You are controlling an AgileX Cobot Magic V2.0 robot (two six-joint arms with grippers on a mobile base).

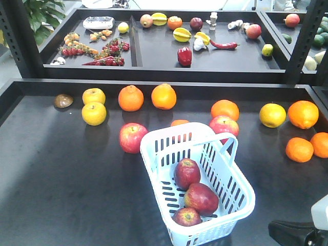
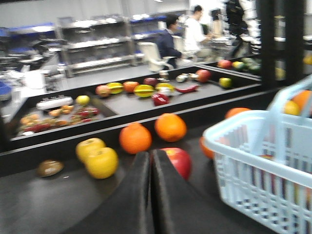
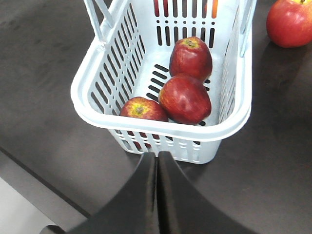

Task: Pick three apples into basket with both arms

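Three dark red apples lie inside the pale blue basket (image 1: 241, 197): one at the far end (image 1: 187, 172), one in the middle (image 1: 201, 198), one nearest me (image 1: 186, 217). From the right wrist the same apples (image 3: 190, 57) (image 3: 185, 99) (image 3: 142, 109) show within the basket's rim (image 3: 161, 127). My right gripper (image 3: 157, 155) is shut and empty, just outside the basket's near wall. My left gripper (image 2: 150, 155) is shut and empty too, low over the table left of the basket (image 2: 253, 161). In the front view only part of the right arm (image 1: 297, 233) shows.
Brighter pinkish-red apples (image 1: 132, 137) (image 1: 224, 126) sit beside the basket. Oranges (image 1: 130, 98) (image 1: 163, 96) (image 1: 303, 114) and yellow fruit (image 1: 94, 113) (image 1: 272, 115) line the table's back. A raised black ledge (image 1: 154, 77) borders a rear tray of produce. Black uprights (image 1: 23, 36) stand at the corners.
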